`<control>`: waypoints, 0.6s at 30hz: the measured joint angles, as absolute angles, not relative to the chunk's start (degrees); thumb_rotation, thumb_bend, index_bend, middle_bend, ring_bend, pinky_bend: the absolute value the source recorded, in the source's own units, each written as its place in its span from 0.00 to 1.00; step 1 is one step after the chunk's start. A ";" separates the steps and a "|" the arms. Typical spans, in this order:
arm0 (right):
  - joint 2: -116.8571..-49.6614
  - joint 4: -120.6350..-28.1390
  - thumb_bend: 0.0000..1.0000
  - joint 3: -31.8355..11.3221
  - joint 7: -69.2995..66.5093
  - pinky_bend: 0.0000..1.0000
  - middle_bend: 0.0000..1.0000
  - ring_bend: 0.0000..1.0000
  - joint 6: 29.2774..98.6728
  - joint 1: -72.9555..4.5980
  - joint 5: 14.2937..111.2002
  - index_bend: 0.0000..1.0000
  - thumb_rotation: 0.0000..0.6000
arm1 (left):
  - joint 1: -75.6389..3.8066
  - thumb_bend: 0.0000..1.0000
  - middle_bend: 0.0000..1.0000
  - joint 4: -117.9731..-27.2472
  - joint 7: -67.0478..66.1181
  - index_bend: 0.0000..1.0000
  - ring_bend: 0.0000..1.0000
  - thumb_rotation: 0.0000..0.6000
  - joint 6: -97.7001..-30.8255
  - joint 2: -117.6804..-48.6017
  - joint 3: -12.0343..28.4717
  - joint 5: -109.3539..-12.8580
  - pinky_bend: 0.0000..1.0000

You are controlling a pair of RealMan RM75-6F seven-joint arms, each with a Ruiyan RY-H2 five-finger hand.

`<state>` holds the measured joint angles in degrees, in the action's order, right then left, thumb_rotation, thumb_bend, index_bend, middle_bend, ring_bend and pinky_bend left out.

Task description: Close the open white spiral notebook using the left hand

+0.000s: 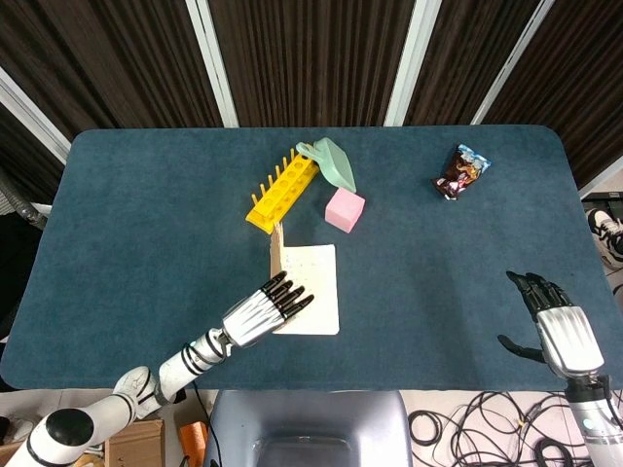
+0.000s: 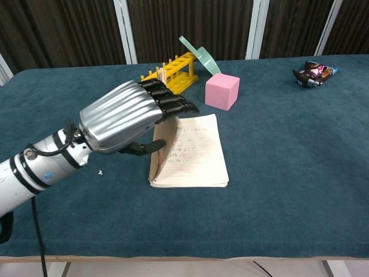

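Observation:
The white spiral notebook (image 1: 313, 284) lies in the front middle of the table, its written right page (image 2: 195, 151) flat. Its left half, with the brown cover (image 2: 159, 151) outward, stands about upright along the spiral (image 1: 276, 251). My left hand (image 2: 122, 116) holds that raised half: the fingers reach over its top edge and out above the flat page, and the thumb lies against the outer face. In the head view, the left hand (image 1: 265, 313) covers the notebook's near left corner. My right hand (image 1: 557, 329) hovers open at the front right edge, far from the notebook.
Just behind the notebook are a yellow test-tube rack (image 1: 282, 191), a pale green scoop (image 1: 331, 161) and a pink cube (image 1: 345, 209). A snack packet (image 1: 460, 170) lies at the back right. The blue table's front edge (image 2: 190, 254) runs close below the notebook.

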<state>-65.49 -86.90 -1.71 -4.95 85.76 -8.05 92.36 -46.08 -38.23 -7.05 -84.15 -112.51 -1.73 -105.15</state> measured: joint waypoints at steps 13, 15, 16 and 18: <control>-65.67 -86.28 0.03 -1.68 -5.62 0.22 0.17 0.11 86.13 -7.63 92.25 0.13 1.00 | -44.64 0.29 0.26 -53.48 6.22 0.15 0.25 1.00 -79.11 -113.08 1.19 -97.16 0.25; -65.69 -86.23 0.03 -1.68 -5.63 0.22 0.17 0.11 85.94 -7.78 92.34 0.13 1.00 | -43.89 0.30 0.28 -56.23 7.45 0.17 0.23 0.98 -77.83 -112.37 1.80 -94.96 0.21; -65.71 -86.23 0.03 -1.70 -5.63 0.22 0.17 0.11 85.80 -7.90 92.42 0.13 1.00 | -43.62 0.32 0.28 -57.40 7.28 0.17 0.22 0.92 -76.36 -111.71 2.12 -93.36 0.19; -65.77 -86.24 0.03 -1.71 -5.62 0.22 0.17 0.11 85.66 -8.02 92.52 0.13 1.00 | -43.34 0.37 0.27 -59.07 5.62 0.15 0.18 0.65 -73.17 -110.43 2.63 -90.67 0.15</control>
<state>-65.77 -86.24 -1.71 -5.62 85.66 -8.02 92.52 -43.34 -59.07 5.62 -73.17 -110.43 2.63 -90.67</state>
